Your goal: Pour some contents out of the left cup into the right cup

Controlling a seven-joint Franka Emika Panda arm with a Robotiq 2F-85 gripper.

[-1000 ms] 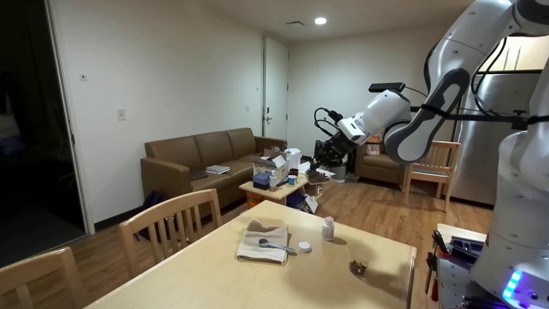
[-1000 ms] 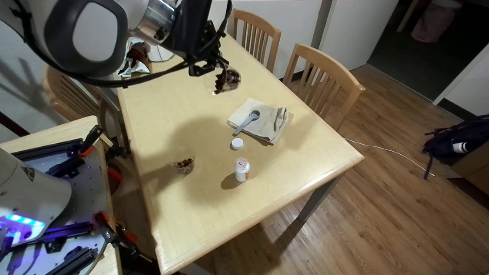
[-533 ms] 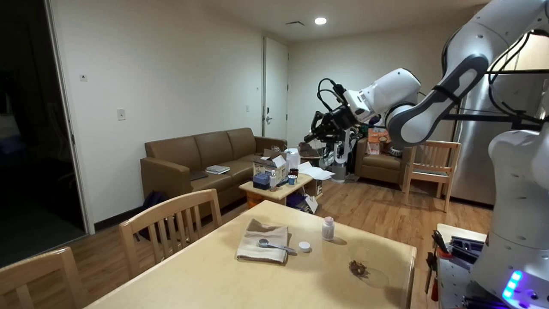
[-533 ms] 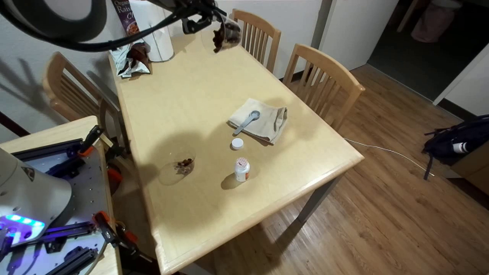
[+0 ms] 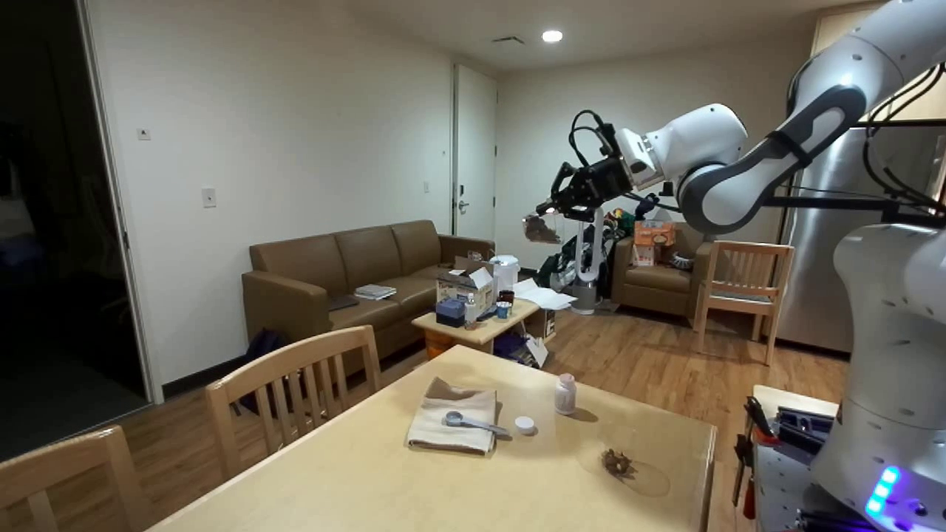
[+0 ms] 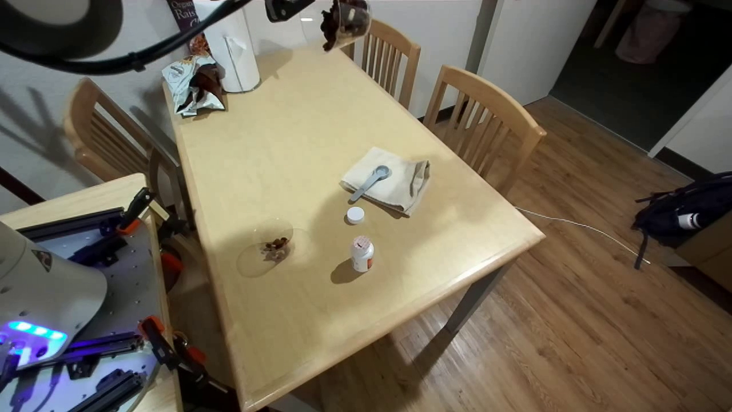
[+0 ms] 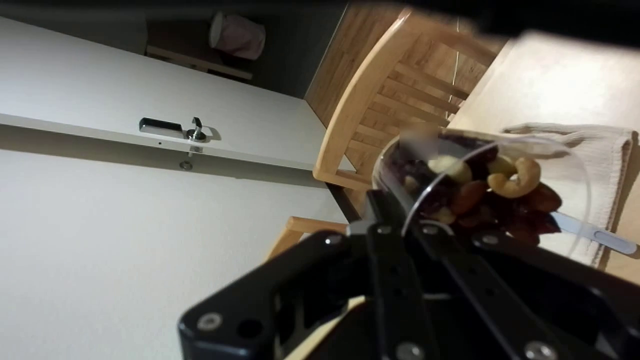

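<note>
My gripper [image 5: 550, 208] is shut on the wall of a clear cup, the left cup [image 5: 542, 229], held tilted high above the table. In an exterior view the left cup [image 6: 350, 22] shows dark contents lying toward its open side. In the wrist view the left cup [image 7: 470, 185] holds nuts and dark dried fruit, and the finger pads [image 7: 395, 212] grip its rim. The right cup [image 6: 277, 247] is also clear, with a small heap of brown nuts in it. It stands on the table and also shows in an exterior view [image 5: 616, 463], well below the gripper.
A white bottle [image 6: 362, 254] and a white cap [image 6: 355, 215] stand near the right cup. A folded cloth [image 6: 400, 191] bears a grey scoop [image 6: 370, 183]. A silver bag [image 6: 191, 86] and a paper roll [image 6: 237, 63] are at one table end. Chairs [image 6: 492, 123] line one side.
My gripper has risen with the left cup, away from the table and toward the top of both exterior views. The right cup has stayed in place.
</note>
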